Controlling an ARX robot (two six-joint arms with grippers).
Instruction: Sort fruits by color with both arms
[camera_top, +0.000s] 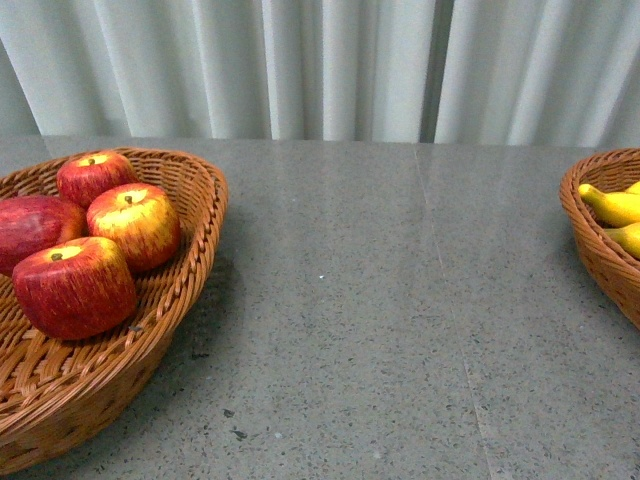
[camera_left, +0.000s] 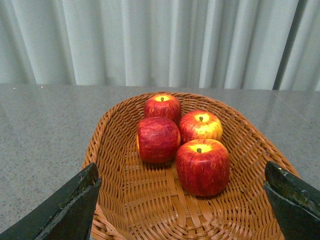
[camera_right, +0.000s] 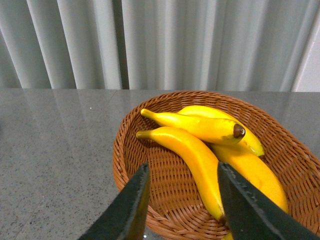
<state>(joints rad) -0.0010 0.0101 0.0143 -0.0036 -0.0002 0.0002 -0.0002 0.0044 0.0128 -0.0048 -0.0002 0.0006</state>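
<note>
Left gripper (camera_left: 182, 200) jaws spread wide, empty, hanging over near end of left basket (camera_left: 125, 200). Four apples (camera_left: 202, 166) clustered just beyond, toward basket's far end. Right gripper (camera_right: 182, 205) also parted, hanging over near side of right basket; nearest banana's long axis runs away from jaws. Looks pretty much sorted tbh.

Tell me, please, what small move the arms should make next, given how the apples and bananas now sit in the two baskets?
Probably just back both arms away. The four apples already sit together in the left basket, and the bananas share the right basket, with no fruit loose on the table. The left hand and right hand are both open and empty.
</note>
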